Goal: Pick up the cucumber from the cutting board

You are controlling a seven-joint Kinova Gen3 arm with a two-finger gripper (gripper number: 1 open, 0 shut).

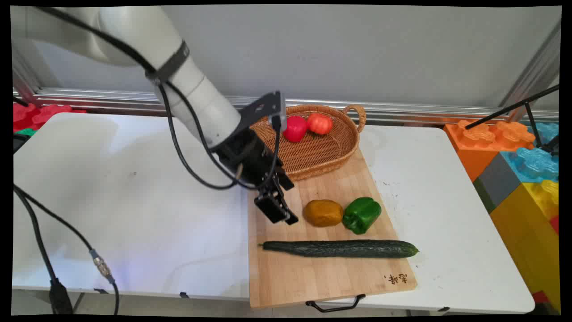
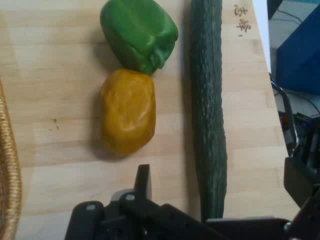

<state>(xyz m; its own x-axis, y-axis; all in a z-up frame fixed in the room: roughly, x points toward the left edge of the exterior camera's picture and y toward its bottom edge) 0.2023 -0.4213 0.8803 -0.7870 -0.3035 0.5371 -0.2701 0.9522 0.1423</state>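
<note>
The black gripper [image 1: 278, 210] hangs well above the left part of a wooden cutting board [image 1: 286, 277]. It holds nothing and touches nothing. It is fully open.

The thing closest to it is a brown-yellow potato [image 1: 323, 213]. The potato lies on the board just to the right of the gripper in the main view. In the hand view the potato [image 2: 128, 110] sits right ahead of the gripper, close but not touching. A green pepper [image 1: 361, 214] lies on the far side of the potato, and the two seem to touch. In the hand view the pepper [image 2: 139, 34] is past the potato.

A long dark green cucumber [image 1: 340, 248] lies flat across the board, nearer the camera than the gripper and a bit to its right. In the hand view the cucumber [image 2: 208, 110] runs along the right side.

Behind the gripper, at the back of the board, sits a woven basket [image 1: 313, 156]. A red pepper [image 1: 295, 129] and a red tomato [image 1: 320, 123] rest in it, side by side.

The board lies on a white table [image 1: 125, 201]. A grey wall [image 1: 339, 49] stands behind the table. Big bright toy blocks [image 1: 518, 170] are stacked far off to the right, beside the table. More red blocks [image 1: 33, 114] sit far off to the left at the back.
</note>
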